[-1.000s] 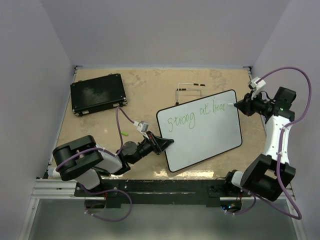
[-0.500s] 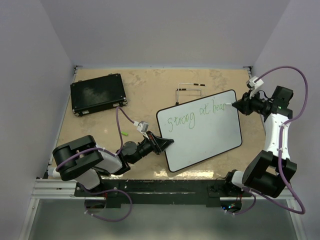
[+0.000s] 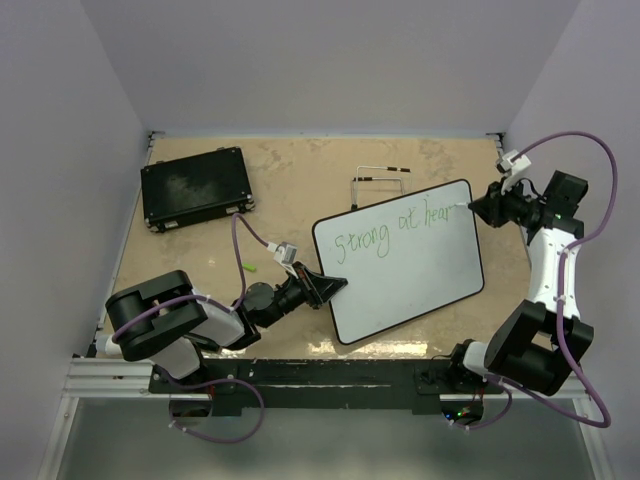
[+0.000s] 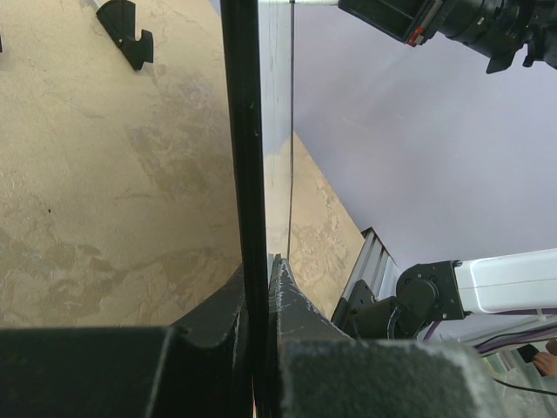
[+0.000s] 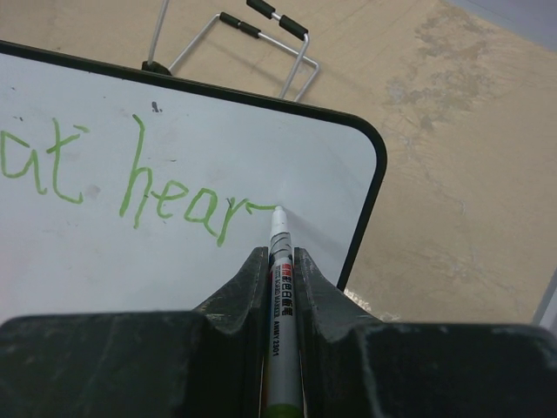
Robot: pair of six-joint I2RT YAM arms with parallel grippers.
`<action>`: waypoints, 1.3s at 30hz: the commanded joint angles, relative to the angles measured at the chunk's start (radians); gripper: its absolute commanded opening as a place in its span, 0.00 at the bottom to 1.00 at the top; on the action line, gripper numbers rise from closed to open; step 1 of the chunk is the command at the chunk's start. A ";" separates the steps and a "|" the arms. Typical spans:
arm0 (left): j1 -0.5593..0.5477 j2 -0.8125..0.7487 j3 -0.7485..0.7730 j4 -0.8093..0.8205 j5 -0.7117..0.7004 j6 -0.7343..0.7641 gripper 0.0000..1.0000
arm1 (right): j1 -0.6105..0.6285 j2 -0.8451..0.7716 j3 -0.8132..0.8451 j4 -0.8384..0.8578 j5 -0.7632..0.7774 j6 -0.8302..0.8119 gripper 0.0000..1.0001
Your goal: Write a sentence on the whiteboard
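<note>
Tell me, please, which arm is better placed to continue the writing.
Right: the right claw grips the marker, tip touching the sentence on the whiteboard. The left claw clamps the board's edge.

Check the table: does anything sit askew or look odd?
The whiteboard sits skewed on the table, its left rim pinched by the left gripper. A small green piece lies loose beside that arm.

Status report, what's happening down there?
Left gripper shut on glossy white whiteboard rim. Right gripper shut on white marker, tip on green writing. Nothing blocking.
</note>
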 commanded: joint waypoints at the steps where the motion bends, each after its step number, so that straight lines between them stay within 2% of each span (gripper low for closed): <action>1: -0.002 0.029 -0.019 0.065 0.055 0.151 0.00 | 0.004 -0.003 -0.008 0.076 0.048 0.039 0.00; 9: -0.002 0.033 -0.022 0.066 0.052 0.148 0.00 | 0.004 -0.040 -0.003 0.036 -0.052 0.000 0.00; 20: -0.002 0.032 -0.019 0.068 0.055 0.148 0.00 | 0.004 -0.005 0.009 0.079 -0.040 0.030 0.00; 39: -0.002 0.053 -0.003 0.078 0.064 0.145 0.00 | 0.004 0.017 0.000 -0.105 -0.022 -0.148 0.00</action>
